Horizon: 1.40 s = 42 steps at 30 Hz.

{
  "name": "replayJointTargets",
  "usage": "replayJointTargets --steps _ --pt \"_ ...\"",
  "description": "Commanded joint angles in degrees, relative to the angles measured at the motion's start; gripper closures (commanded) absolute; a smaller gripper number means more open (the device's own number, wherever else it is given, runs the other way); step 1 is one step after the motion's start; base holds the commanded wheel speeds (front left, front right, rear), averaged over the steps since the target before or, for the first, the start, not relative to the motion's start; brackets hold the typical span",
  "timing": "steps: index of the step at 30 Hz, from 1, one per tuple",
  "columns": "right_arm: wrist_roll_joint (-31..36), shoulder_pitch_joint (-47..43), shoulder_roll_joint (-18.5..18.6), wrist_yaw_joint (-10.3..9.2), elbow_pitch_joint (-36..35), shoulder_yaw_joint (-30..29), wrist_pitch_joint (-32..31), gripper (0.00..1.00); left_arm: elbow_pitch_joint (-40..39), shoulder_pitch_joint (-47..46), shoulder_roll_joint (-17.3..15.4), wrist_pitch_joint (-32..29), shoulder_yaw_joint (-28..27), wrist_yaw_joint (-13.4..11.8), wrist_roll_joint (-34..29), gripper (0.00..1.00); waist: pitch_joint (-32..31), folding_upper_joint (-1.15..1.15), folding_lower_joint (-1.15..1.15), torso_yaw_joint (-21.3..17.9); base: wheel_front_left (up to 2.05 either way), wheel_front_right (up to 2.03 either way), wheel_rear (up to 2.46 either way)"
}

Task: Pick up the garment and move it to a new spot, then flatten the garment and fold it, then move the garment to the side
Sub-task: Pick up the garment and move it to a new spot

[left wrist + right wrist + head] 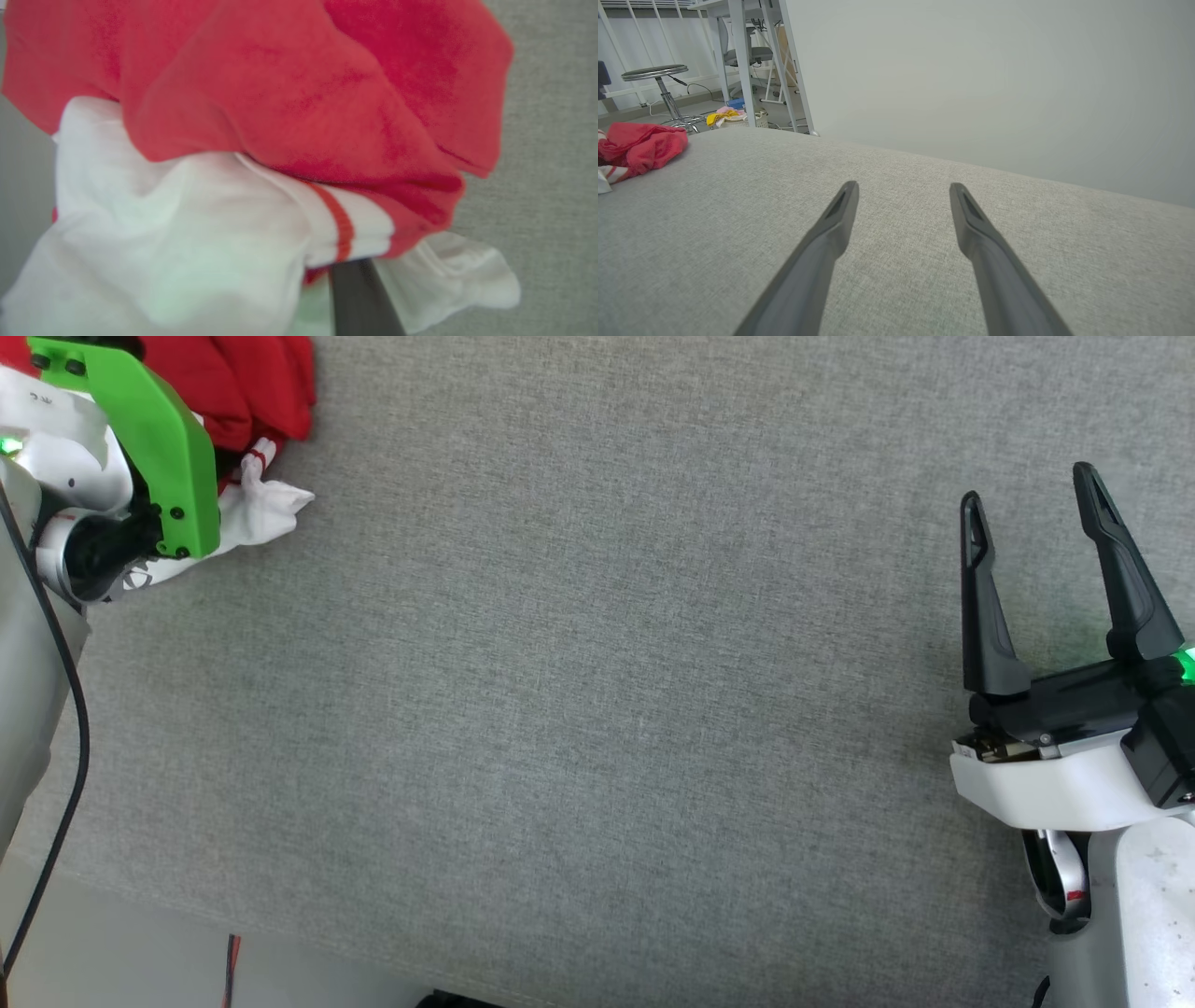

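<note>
A counter (597, 709) covered in grey woven cloth spreads before us, with a strip of pale floor (140, 952) along its near edge. In the right wrist view we see a plain pale wall (994, 70) beyond the counter's far edge. To that view's left stand a round metal stool (654, 72), white table legs (738, 60) and a basket (738, 121) holding yellow and pink cloth.

The garment (233, 383), a red T-shirt with a white sleeve (266, 513), lies crumpled at the counter's far left, partly cut off by the head view's top edge. Bunched like this, it shows no long axis that we can tell. The sleeve, with a red stripe in its cuff, points toward the robot's right, out over bare counter.

The left pincer (353, 298) sits in the heap, below a green bracket (159, 439) on its wrist. We see one dark finger with white and red cloth draped over it. The other finger is hidden, so we cannot tell whether the pincer has clamped the cloth. The right pincer (1027, 490) hovers over bare counter at the near right, fingers spread wide and holding nothing, well apart from the garment.
</note>
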State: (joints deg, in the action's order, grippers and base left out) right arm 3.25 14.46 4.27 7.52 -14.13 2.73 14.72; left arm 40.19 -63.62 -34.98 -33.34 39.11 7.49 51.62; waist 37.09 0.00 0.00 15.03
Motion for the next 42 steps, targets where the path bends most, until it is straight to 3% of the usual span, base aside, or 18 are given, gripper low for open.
replayJointTargets --steps 1,12,20,27,34,42 --pt "-0.43 0.81 -0.1 -0.03 0.27 0.02 0.28 0.0 0.36 0.63 0.25 1.26 1.27 0.0 -0.51 1.0 -2.1 0.0 0.0 0.45 0.0 0.0 0.0" --pt "-2.33 -1.81 -1.22 -0.03 1.56 -0.9 0.28 0.0 -8.64 -4.89 -3.72 12.29 7.9 0.0 -4.85 1.0 -11.54 0.0 0.0 0.89 0.0 0.0 0.0" --pt "-5.89 -3.18 -1.37 -0.03 1.72 -2.22 0.28 0.0 -16.91 -9.1 -2.94 14.21 13.27 0.0 -7.43 1.0 -15.43 0.0 0.0 -2.46 0.0 0.0 0.0" --pt "-8.74 -3.05 -1.38 -0.03 1.72 -3.43 0.28 0.0 -22.21 -12.34 0.59 14.42 17.78 0.0 -8.81 1.0 -16.02 0.0 0.0 -7.89 0.0 0.0 0.0" --pt "-12.23 -2.47 -1.38 -0.03 1.91 -4.28 0.28 0.0 -25.06 -16.05 6.91 14.15 26.54 0.0 -9.19 1.0 -14.86 0.0 0.0 -15.52 0.0 0.0 0.0" --pt "-14.47 -2.44 -1.39 -0.03 2.1 -5.31 0.28 0.0 -23.29 -14.87 15.55 15.09 33.79 0.0 -7.98 1.0 -12.68 0.0 0.0 -20.3 0.0 0.0 0.0"
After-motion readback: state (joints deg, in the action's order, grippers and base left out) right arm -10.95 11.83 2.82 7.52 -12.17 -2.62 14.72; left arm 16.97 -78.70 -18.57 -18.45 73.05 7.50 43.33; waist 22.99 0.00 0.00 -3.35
